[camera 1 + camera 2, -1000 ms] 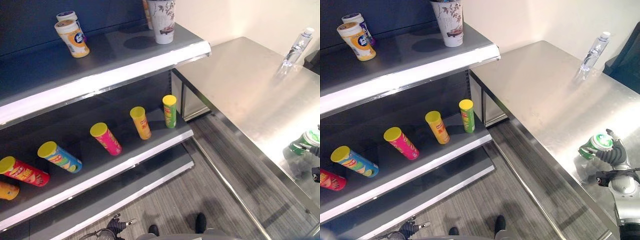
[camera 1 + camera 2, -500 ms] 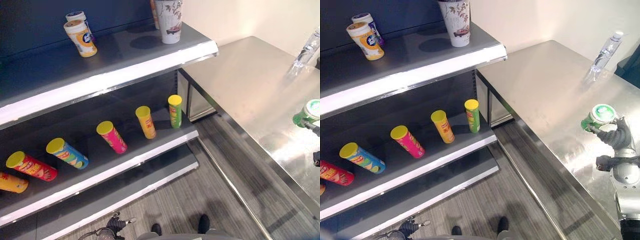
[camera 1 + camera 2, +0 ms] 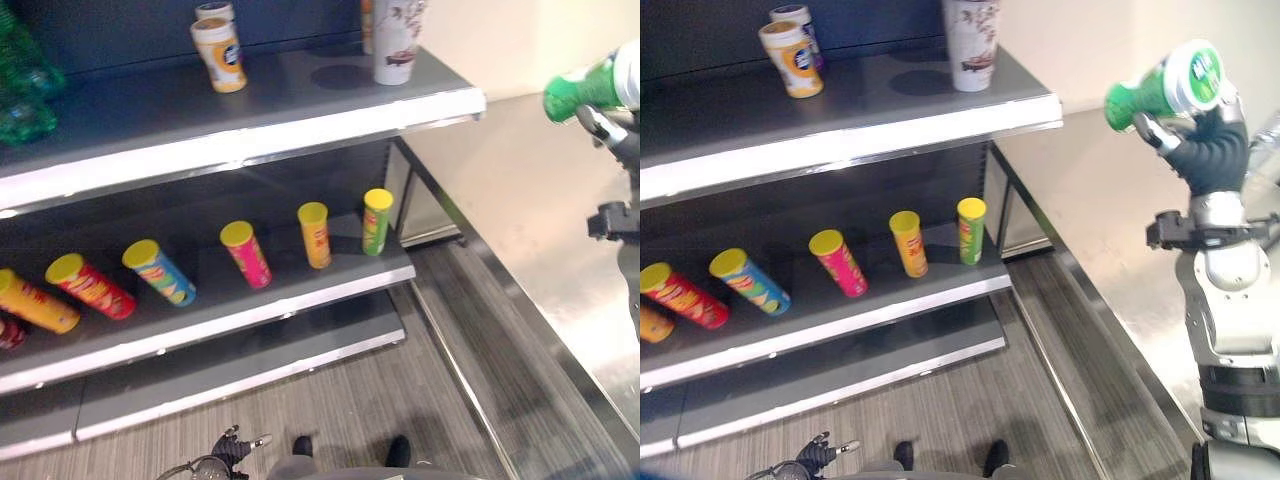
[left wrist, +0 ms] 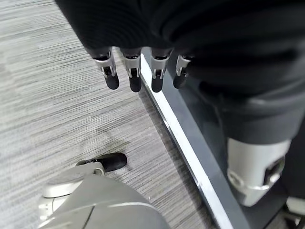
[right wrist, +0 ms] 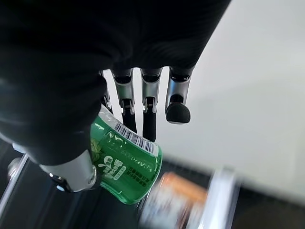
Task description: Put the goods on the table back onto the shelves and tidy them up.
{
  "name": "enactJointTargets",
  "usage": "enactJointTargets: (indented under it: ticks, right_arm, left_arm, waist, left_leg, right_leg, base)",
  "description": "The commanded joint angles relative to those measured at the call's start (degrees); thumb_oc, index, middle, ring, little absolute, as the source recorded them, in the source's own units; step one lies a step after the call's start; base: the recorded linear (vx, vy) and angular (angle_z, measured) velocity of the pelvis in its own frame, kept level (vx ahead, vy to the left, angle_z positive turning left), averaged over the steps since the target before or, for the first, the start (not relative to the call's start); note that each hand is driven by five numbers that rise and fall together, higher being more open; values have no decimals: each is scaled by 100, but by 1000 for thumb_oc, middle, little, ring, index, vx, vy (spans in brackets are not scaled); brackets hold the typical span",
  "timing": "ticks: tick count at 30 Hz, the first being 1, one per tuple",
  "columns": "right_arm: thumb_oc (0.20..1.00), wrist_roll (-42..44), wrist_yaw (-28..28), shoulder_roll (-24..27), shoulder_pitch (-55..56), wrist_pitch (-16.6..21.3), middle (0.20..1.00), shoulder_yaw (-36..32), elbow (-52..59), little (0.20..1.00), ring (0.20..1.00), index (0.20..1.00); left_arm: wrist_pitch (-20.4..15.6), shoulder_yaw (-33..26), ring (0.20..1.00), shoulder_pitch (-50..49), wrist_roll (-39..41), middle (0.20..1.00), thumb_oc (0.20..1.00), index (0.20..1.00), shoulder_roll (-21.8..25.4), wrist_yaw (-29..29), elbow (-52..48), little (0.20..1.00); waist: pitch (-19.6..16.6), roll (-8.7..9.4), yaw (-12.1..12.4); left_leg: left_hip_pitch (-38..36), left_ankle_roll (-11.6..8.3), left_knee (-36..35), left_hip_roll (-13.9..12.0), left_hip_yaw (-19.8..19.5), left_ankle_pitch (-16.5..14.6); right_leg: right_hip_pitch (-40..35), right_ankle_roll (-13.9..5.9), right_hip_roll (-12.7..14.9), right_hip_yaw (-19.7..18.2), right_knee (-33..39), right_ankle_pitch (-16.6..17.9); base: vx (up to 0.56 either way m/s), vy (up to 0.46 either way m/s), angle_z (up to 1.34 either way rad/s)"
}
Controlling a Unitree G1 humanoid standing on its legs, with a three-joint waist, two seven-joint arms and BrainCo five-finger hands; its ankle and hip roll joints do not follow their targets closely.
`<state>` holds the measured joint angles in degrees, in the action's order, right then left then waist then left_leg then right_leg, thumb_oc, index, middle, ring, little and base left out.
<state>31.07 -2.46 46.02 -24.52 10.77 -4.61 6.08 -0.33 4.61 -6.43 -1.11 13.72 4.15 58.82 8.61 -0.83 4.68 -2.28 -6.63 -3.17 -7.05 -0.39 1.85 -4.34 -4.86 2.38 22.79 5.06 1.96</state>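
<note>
Right hand (image 3: 1212, 150) has fingers curled round the green can (image 3: 1160, 88), tilted high above the table (image 3: 1110, 230) beside the top shelf (image 3: 860, 105), and a loose grip could drop it.

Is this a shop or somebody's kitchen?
Most likely a shop, or a mock-up of one: grey shelves hold a row of crisp tubes and cups, beside a steel table. The right hand holds a green can to restock.
</note>
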Motion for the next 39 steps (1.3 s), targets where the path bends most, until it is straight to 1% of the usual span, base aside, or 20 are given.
enactJointTargets:
  ticks: [1, 2, 3, 4, 5, 6, 7, 9, 10, 12, 13, 16, 18, 21, 23, 24, 27, 29, 32, 39]
  right_arm:
    - [200, 722, 181, 664, -855, 329, 200, 466, -37, 200, 200, 200]
    - [200, 725, 182, 670, -879, 334, 200, 481, -51, 200, 200, 200]
    - [200, 803, 216, 800, -1040, 314, 200, 643, -117, 200, 200, 200]
    - [200, 898, 256, 909, -1296, 310, 200, 857, -159, 200, 200, 200]
    - [200, 983, 285, 948, -1422, 275, 200, 993, -195, 200, 200, 200]
    - [200, 1077, 341, 1000, -1562, 235, 200, 1143, -256, 200, 200, 200]
    - [200, 1079, 337, 1150, -1735, 258, 200, 1234, -295, 200, 200, 200]
    - [200, 1135, 403, 1190, -1830, 223, 200, 1371, -375, 200, 200, 200]
    - [200, 1242, 443, 1267, -2028, 222, 200, 1574, -467, 200, 200, 200]
    - [200, 1249, 462, 1401, -2480, 162, 200, 2100, -629, 200, 200, 200]
    - [200, 1250, 462, 1400, -2493, 164, 200, 2112, -635, 200, 200, 200]
    - [200, 1180, 462, 1503, -2976, 11, 200, 2744, -826, 200, 200, 200]
    - [200, 1184, 463, 1501, -3013, 15, 200, 2777, -842, 200, 200, 200]
    - [200, 827, 398, 1569, -3563, -210, 200, 3507, -1079, 200, 200, 200]
    - [200, 775, 398, 1541, -3714, -238, 200, 3687, -1143, 200, 200, 200]
    - [200, 511, 343, 1495, -4093, -317, 200, 4094, -1355, 200, 200, 200]
    - [200, 137, 211, 1265, -4527, -379, 200, 4504, -1760, 200, 200, 200]
    - [200, 41, 166, 1197, -4594, -387, 200, 4552, -1883, 200, 200, 200]
    - [200, -196, 63, 899, -4701, -457, 200, 4633, -2277, 200, 200, 200]
    - [200, -604, -119, 606, -4956, -615, 200, 4729, -2884, 200, 200, 200]
  left_arm:
    - [-123, 349, 1000, 387, 133, 1000, 1000, 1000, 469, 12, 74, 1000]
    - [-121, 344, 1000, 393, 133, 1000, 1000, 1000, 462, 12, 74, 1000]
    - [-125, 374, 1000, 410, 125, 1000, 1000, 1000, 478, 3, 42, 1000]
    - [-125, 372, 1000, 408, 124, 1000, 1000, 1000, 505, -8, 26, 1000]
    - [-134, 365, 1000, 381, 135, 1000, 1000, 1000, 516, -4, 15, 1000]
    - [-155, 365, 1000, 355, 140, 1000, 1000, 1000, 490, -10, 38, 1000]
    - [-148, 397, 1000, 336, 133, 1000, 1000, 1000, 477, -12, 61, 1000]
    - [-160, 386, 1000, 311, 124, 1000, 1000, 1000, 448, -19, 118, 1000]
    - [-162, 458, 1000, 289, 64, 1000, 1000, 1000, 431, -22, 229, 1000]
    - [-183, 512, 1000, 325, 3, 1000, 1000, 1000, 446, -8, 267, 1000]
    - [-184, 508, 1000, 325, 2, 1000, 1000, 1000, 442, -8, 267, 1000]
    - [-198, 521, 1000, 374, 17, 1000, 1000, 1000, 496, 27, 246, 1000]
    - [-198, 513, 1000, 374, 17, 1000, 1000, 1000, 485, 27, 247, 1000]
    - [-183, 484, 1000, 387, 71, 1000, 1000, 1000, 576, 76, 286, 1000]
    - [-178, 474, 1000, 390, 78, 1000, 1000, 1000, 585, 90, 302, 1000]
    - [-181, 457, 1000, 407, 69, 1000, 1000, 1000, 619, 140, 345, 1000]
    - [-181, 476, 1000, 385, 67, 1000, 1000, 1000, 618, 222, 406, 1000]
    - [-172, 488, 1000, 378, 72, 1000, 1000, 1000, 602, 244, 418, 1000]
    - [-163, 549, 1000, 377, 61, 1000, 1000, 1000, 573, 301, 427, 1000]
    - [-129, 642, 1000, 424, 69, 1000, 1000, 1000, 539, 369, 465, 1000]
  waist:
    - [-190, 294, 171]
    - [-196, 288, 155]
    - [-159, 344, 145]
    - [-160, 385, 138]
    - [-160, 397, 164]
    - [-218, 356, 135]
    - [-270, 317, 109]
    - [-351, 258, 88]
    - [-490, 213, 67]
    - [-565, 203, 80]
    - [-565, 200, 76]
    - [-559, 237, 112]
    - [-557, 229, 108]
    - [-522, 304, 127]
    - [-512, 307, 122]
    - [-486, 333, 125]
    - [-489, 339, 120]
    - [-495, 338, 118]
    - [-510, 337, 125]
    - [-508, 354, 120]
  left_leg:
    - [631, -616, 408, -476, 233, 290]
    - [665, -608, 419, -470, 219, 302]
    - [697, -533, 673, -565, 544, 220]
    - [723, -479, 949, -622, 732, 103]
    - [651, -490, 1058, -638, 754, -27]
    - [549, -503, 944, -624, 737, -98]
    - [500, -504, 887, -616, 728, -79]
    - [425, -523, 731, -602, 806, -66]
    - [302, -535, 460, -537, 898, -35]
    - [212, -511, 293, -403, 967, -58]
    - [212, -510, 293, -403, 968, -58]
    - [168, -439, 218, -234, 1027, -131]
    - [167, -435, 216, -230, 1034, -131]
    - [242, -357, 267, -76, 1116, -208]
    - [252, -347, 273, -56, 1140, -219]
    - [280, -330, 300, -25, 1183, -234]
    - [260, -310, 307, -3, 1260, -253]
    - [254, -310, 299, -9, 1276, -250]
    - [209, -310, 270, -17, 1300, -248]
    - [136, -319, 195, -48, 1293, -213]
  right_leg:
    - [78, -369, 313, -139, -789, -1045]
    - [98, -371, 317, -128, -788, -1027]
    - [144, -351, 402, -4, -868, -1019]
    - [228, -338, 488, 74, -919, -963]
    - [230, -332, 534, 127, -930, -952]
    - [219, -353, 570, 203, -907, -899]
    - [190, -385, 583, 240, -885, -863]
    - [183, -418, 590, 277, -833, -825]
    - [142, -474, 619, 283, -752, -741]
    - [97, -536, 757, 295, -662, -634]
    - [97, -537, 758, 295, -662, -633]
    - [149, -652, 967, 249, -604, -450]
    - [153, -655, 971, 242, -604, -446]
    - [297, -791, 1157, 114, -537, -237]
    - [332, -807, 1180, 79, -531, -203]
    - [383, -838, 1222, 23, -499, -132]
    - [377, -878, 1248, -9, -421, -58]
    - [365, -887, 1251, -8, -396, -43]
    - [340, -900, 1235, -9, -359, -33]
    - [304, -897, 1185, -27, -349, -54]
  base:
    - [-145, -21, 55]
    - [-129, 6, 108]
    - [-130, 29, 108]
    - [-136, 35, 83]
    - [-75, 74, 39]
    - [4, 107, 30]
    - [29, 143, 61]
    - [56, 135, 64]
    - [93, 193, 38]
    - [86, 229, 24]
    - [34, 160, 20]
    - [2, 165, 12]
    - [-6, 67, -10]
    - [-24, 128, -11]
    - [-25, 58, -22]
    - [-26, 60, -24]
    - [7, 35, -23]
    - [27, 8, -16]
    - [37, -7, -9]
    - [16, -9, 0]
